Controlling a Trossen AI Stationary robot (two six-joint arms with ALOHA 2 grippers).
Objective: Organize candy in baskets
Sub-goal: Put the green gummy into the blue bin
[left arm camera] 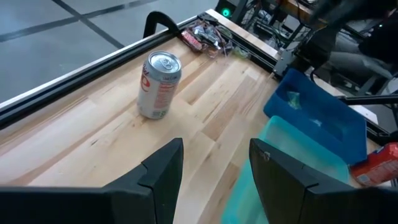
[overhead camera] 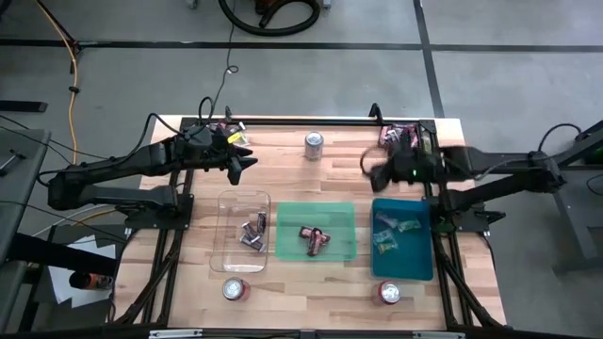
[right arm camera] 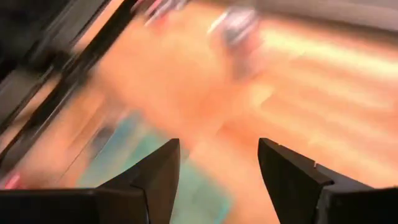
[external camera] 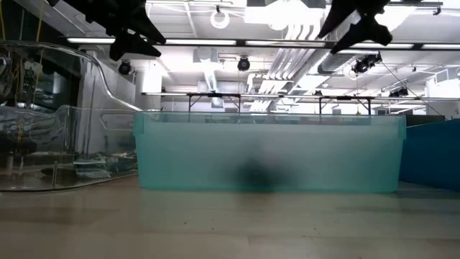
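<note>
Green basket (external camera: 269, 155): set closest, between clear basket (overhead camera: 243, 232) and teal basket (overhead camera: 402, 237); maroon candy (overhead camera: 315, 238) is held inside, sorted by wrapper.
Right gripper (right arm camera: 214, 168): spread apart, nothing gripped, raised beyond the teal basket.
Left gripper (left arm camera: 214, 168): parted, nothing held, parked near unsorted pile (overhead camera: 226, 129).

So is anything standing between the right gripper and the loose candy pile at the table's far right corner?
Nothing visible does. The right gripper hangs open just beside the candy pile, with only bare table between them; the can stands off toward the middle.
</note>
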